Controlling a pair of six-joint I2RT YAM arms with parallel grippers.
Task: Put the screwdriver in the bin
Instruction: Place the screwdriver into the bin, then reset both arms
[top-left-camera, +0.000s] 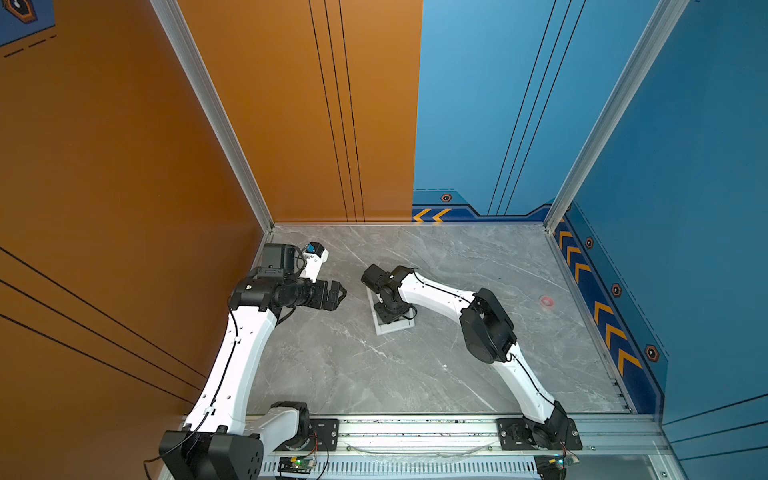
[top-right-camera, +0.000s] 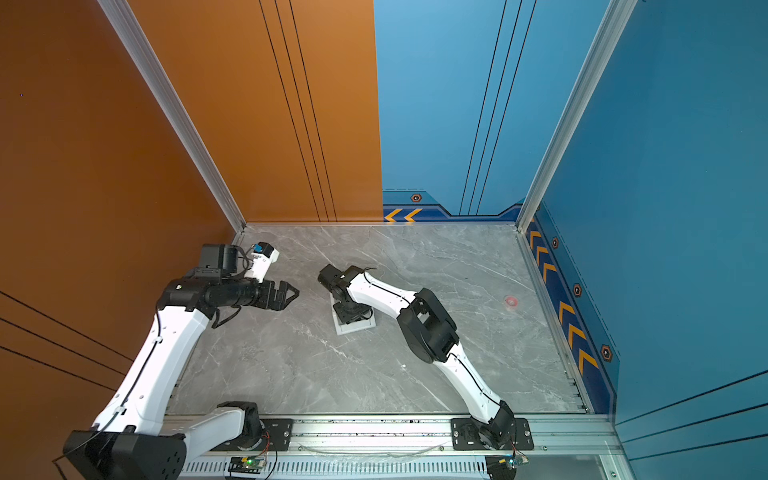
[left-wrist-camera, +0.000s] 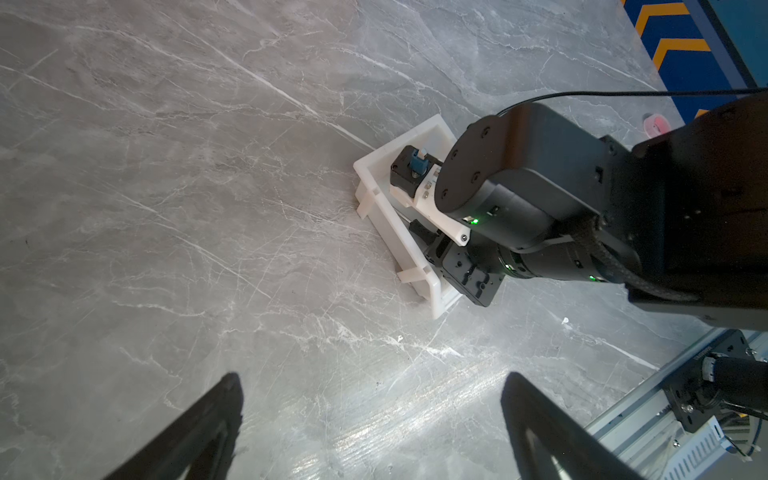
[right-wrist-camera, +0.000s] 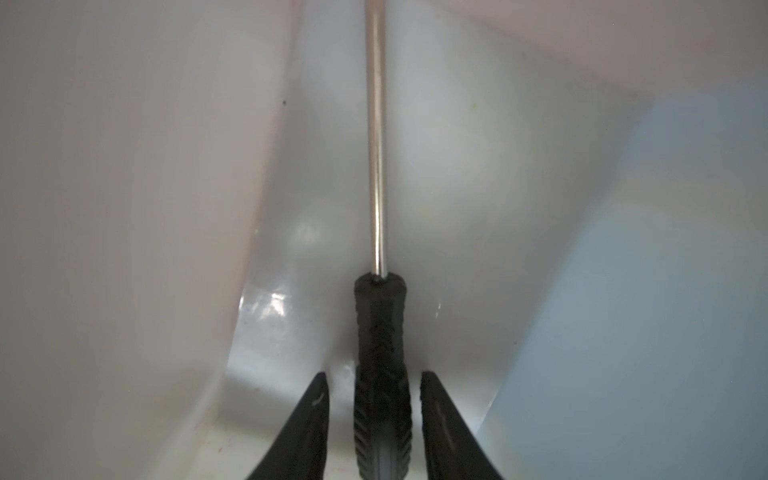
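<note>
**Screwdriver lies in the bin; right gripper is letting go**

In both top views the left gripper (top-left-camera: 338, 296) hangs left of mid-frame over the table (top-left-camera: 457, 257). Its jaws are spread and empty, and the left wrist view shows only bare marble between them. It takes no part in this step.

Just right of it, near the middle of the frame, sits the bin (top-left-camera: 390, 329). The right gripper (top-left-camera: 388, 313) reaches down into it and hides most of the bin's floor from above.

The right wrist view shows the inside. The screwdriver (right-wrist-camera: 380, 332) lies lengthwise between the bin's white walls, with its shaft pointing away from the gripper. It appears to rest on the floor. The right jaws stand a little apart, with a sliver of white showing on each side of the black handle. They flank the handle and pinch nothing.

I judge this to be the release, with the task all but done.

The next move calls for slightly wider jaws and then a straight lift out of the bin. The jaws must stay clear of the handle and the walls, because the bin looks light enough to be dragged or tipped. A jaw that catches the handle could pull the screwdriver back out.
</note>
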